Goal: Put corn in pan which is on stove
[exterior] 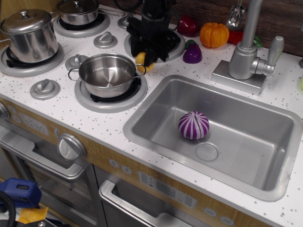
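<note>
Yellow corn (141, 59) sits clamped in my jaws, much of it showing beside and beneath them, held in the air just beside the pan's (108, 74) right handle, above the stove (61, 101).

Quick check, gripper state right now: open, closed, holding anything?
Gripper: closed on the corn, held just beyond the far right rim of the pan, not yet over it.
</note>
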`<state>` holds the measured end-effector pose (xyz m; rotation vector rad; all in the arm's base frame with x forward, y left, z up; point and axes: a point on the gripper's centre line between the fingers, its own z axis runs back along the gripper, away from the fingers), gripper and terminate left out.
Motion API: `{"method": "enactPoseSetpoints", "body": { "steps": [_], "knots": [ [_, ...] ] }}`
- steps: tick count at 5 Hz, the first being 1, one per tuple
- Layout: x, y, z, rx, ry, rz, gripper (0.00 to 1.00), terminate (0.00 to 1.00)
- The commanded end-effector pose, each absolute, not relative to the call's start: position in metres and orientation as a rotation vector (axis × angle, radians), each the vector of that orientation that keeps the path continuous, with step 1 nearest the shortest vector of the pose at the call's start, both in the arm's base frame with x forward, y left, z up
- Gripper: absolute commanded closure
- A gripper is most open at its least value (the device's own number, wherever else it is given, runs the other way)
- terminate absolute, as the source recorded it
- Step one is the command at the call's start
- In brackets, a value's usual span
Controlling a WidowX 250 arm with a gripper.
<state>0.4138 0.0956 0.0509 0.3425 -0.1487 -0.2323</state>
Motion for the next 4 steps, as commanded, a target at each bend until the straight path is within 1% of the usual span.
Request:
{"method": "enactPoseSetpoints", "body": {
  "steps": [1,2,3,4],
  "knots": [
    [0.404,0.107,0.112,0.448,-0.231,-0.217,1.0,0.0],
    [0.392,0.114,0.121,0.479,-0.224,-0.203,1.0,0.0],
    [0.375,0.122,0.124,0.491,-0.196,-0.171,1.0,0.0],
    [0.359,0.127,0.119,0.475,-0.17,-0.144,1.0,0.0]
  ]
}}
